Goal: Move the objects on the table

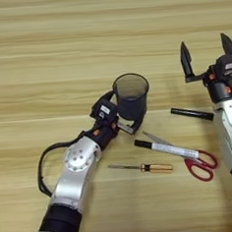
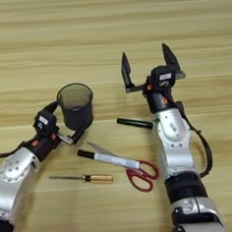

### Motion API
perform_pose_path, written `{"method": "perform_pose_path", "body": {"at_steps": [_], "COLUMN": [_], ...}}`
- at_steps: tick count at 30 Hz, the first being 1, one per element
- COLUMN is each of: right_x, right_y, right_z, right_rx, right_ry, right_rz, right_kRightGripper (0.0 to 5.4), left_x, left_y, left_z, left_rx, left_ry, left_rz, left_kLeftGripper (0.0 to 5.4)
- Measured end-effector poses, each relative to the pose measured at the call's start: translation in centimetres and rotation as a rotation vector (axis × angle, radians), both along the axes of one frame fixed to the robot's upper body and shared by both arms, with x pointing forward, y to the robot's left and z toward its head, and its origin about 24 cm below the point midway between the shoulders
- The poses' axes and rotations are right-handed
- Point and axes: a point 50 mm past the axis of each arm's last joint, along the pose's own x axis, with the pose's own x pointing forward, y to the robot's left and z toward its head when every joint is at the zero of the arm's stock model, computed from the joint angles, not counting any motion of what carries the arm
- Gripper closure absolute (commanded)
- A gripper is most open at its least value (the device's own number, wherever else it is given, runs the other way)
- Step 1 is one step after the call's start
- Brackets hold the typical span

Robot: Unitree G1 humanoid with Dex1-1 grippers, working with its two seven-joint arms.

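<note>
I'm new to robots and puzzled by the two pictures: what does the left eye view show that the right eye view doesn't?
Only the left eye view shows the left arm's looping black cable. Only the right eye view shows the right arm whole, down to its black wrist cuff. Both show the left gripper around the mesh pen cup, the open right gripper, the black pen, marker, scissors and screwdriver.

The table point(image 1: 59, 53) was light matt wood with streaked grain; the pen cup point(image 1: 131, 96) was black wire mesh; the scissors point(image 2: 137, 174) had glossy red plastic handles; the screwdriver point(image 1: 146, 168) had a translucent amber handle and a thin metal shaft
</note>
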Motion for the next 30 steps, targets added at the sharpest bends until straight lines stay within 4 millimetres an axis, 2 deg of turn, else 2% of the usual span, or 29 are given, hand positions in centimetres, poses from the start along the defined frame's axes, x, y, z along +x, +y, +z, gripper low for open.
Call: {"method": "perform_pose_path", "body": {"at_steps": [6, 12, 16, 18, 25, 30], "right_x": [0.0, 0.0, 0.0, 0.0, 0.0, 0.0], "right_y": [0.2, 0.3, 0.2, 0.2, 0.2, 0.2], "right_z": [-0.1, 0.0, 0.0, 0.0, 0.1, 0.1], "right_rx": [0.003, 0.004, 0.005, 0.006, 0.008, 0.009], "right_ry": [0.0, -0.002, -0.003, -0.005, -0.006, -0.006], "right_rz": [0.006, 0.006, 0.005, 0.004, 0.003, 0.003], "right_kRightGripper": [0.0, 0.0, 0.0, 0.0, 0.0, 0.0], "left_x": [1.7, 3.1, 3.3, 3.4, 4.3, 4.4], "left_y": [-0.4, -1.7, -2.3, -2.0, -0.2, 0.3], "left_z": [-0.1, 0.1, 0.6, 0.6, 0.9, 0.7], "left_rx": [0.015, 0.03, 0.02, 0.02, 0.042, 0.041], "left_ry": [0.01, 0.012, -0.014, -0.015, -0.03, -0.021], "left_rz": [0.061, 0.044, 0.027, 0.03, 0.07, 0.087], "left_kLeftGripper": [0.04, 0.04, 0.43, 0.69, 0.69, 0.69]}}
